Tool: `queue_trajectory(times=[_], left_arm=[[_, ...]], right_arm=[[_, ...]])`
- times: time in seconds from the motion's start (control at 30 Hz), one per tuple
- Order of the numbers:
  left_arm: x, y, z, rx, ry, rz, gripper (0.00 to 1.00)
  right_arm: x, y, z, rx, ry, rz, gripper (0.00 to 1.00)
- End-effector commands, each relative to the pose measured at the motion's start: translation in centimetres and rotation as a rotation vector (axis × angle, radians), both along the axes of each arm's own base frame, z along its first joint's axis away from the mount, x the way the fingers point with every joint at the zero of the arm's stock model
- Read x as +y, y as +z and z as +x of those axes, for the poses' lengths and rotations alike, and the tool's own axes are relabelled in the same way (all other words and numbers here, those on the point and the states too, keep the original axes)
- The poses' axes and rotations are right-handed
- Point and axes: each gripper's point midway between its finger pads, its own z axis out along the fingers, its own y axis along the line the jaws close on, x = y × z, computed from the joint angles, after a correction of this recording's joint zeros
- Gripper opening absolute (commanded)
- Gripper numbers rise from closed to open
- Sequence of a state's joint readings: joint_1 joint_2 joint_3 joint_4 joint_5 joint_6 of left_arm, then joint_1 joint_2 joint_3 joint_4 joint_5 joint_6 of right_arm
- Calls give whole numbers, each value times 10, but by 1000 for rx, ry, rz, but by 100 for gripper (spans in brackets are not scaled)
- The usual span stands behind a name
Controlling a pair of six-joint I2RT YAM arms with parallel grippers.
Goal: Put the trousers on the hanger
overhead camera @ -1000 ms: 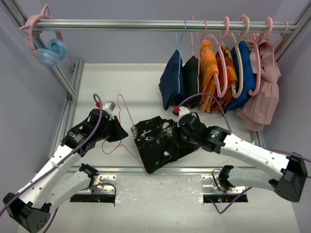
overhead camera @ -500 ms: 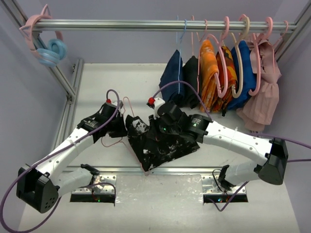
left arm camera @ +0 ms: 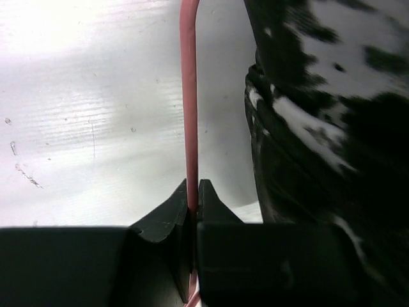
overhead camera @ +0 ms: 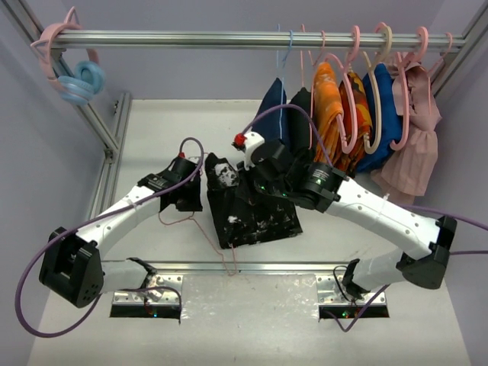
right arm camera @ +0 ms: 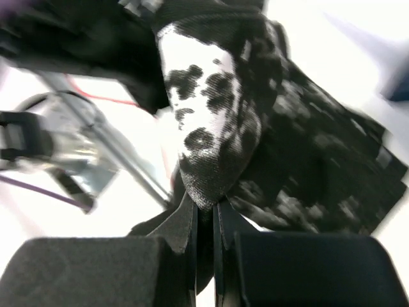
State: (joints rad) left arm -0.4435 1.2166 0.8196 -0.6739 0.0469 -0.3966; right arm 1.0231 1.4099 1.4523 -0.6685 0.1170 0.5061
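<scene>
Where the left wrist camera looks along its own grip, the left jaws stand pressed together on the thin pink wire of the hanger (left arm camera: 189, 96). The wire runs straight up out of the grip over the white desk (left arm camera: 83, 96). Just right of that wire hangs a fold of the trousers (left arm camera: 332, 128), black with white splatter; contact between the two cannot be confirmed.

The right jaws are likewise drawn narrow, pinching a bunched edge of the trousers. The fabric balloons up out of the grip and falls away to the right in that wrist's view.

From the overhead camera, the trousers sit mid-desk between the two arms. Their far left corner is raised where the right arm (overhead camera: 358, 202) holds it, close beside the left jaws, and the rest drapes down to the desk. The hanger's lower wire shows beneath and left of the garment, reaching the metal cross-rail on the desk. Behind, a rail (overhead camera: 229, 38) carries other garments (overhead camera: 343, 114) at the right, well apart from the left jaws.
</scene>
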Motion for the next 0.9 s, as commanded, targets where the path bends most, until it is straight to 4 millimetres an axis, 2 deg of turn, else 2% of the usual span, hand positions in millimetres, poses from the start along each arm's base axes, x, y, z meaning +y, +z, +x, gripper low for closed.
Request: queue_trajectory(times=[0.0,0.07,0.17,0.23,0.27,0.43,0.57,0.73,0.87], left_arm=[[1,-16,-10,89,-30,113,0],[-4,-22,-9,110,-57,132,0],[-11,-25,-9,110,-87,124,0],[-12,-24,-9,105,-92,118,0],[-14,-22,-11,105,-101,100,0],[-20,-10,-17,88,-144,51,0],[-22,-1,-21,74,-138,17,0],[-36,12,-32,73,-128,-105,0],[-51,9,-61,167,-99,-269,0]], right_arm=[[-77,-4,26,-140,-237,-43,0],[-115,-27,33,-145,-345,-101,0],[-151,-55,40,-129,-446,-175,0],[-162,-76,39,-104,-471,-221,0],[-169,-94,37,-81,-488,-261,0],[-193,-140,43,-56,-564,-421,0],[-174,-176,38,32,-499,-419,0],[-156,-209,40,87,-458,-443,0],[-144,-241,43,120,-418,-533,0]])
